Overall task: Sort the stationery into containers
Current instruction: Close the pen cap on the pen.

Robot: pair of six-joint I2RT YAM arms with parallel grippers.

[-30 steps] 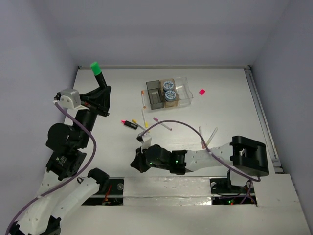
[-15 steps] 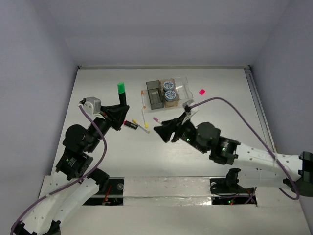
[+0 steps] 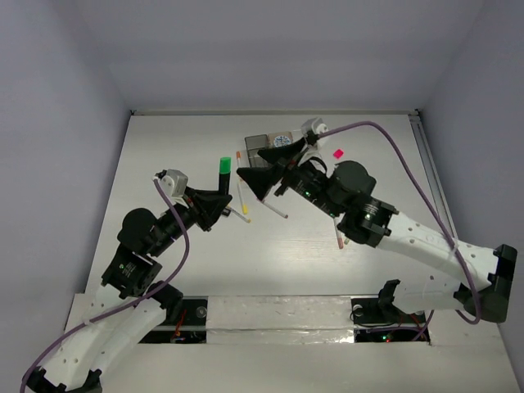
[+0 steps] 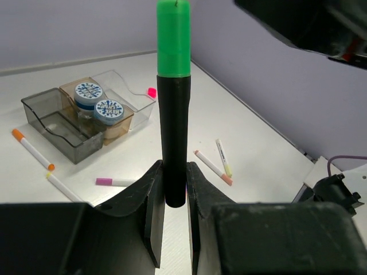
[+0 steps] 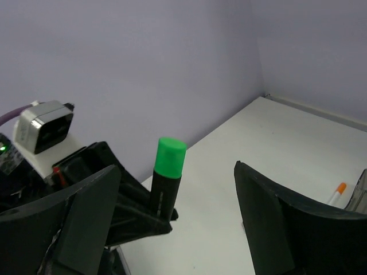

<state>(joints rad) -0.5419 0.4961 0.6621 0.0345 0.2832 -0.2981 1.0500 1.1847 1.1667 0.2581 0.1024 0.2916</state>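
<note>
My left gripper (image 4: 175,189) is shut on a black marker (image 4: 174,114) with a green cap, held upright above the table. From above, the marker (image 3: 222,174) stands left of the containers. My right gripper (image 3: 250,167) is open and in the air just right of the marker; its wrist view has the marker (image 5: 166,177) between its spread fingers and further off. The smoky grey bin (image 4: 57,123), the amber bin (image 4: 127,121) with two lidded jars (image 4: 88,91) and the clear bin (image 4: 123,86) stand in a row. My right arm partly hides them from above.
Thin pens lie loose on the table: an orange-capped pen (image 4: 33,150), a magenta-capped pen (image 4: 114,182), a yellow-capped pen (image 3: 243,201) and three more (image 4: 218,163). A pink eraser (image 3: 338,153) lies right of the bins. The back wall is close behind.
My left gripper has carried the marker rightward toward the middle. My right arm has swung from the table's near edge up to the bins, and its jaws have opened.
</note>
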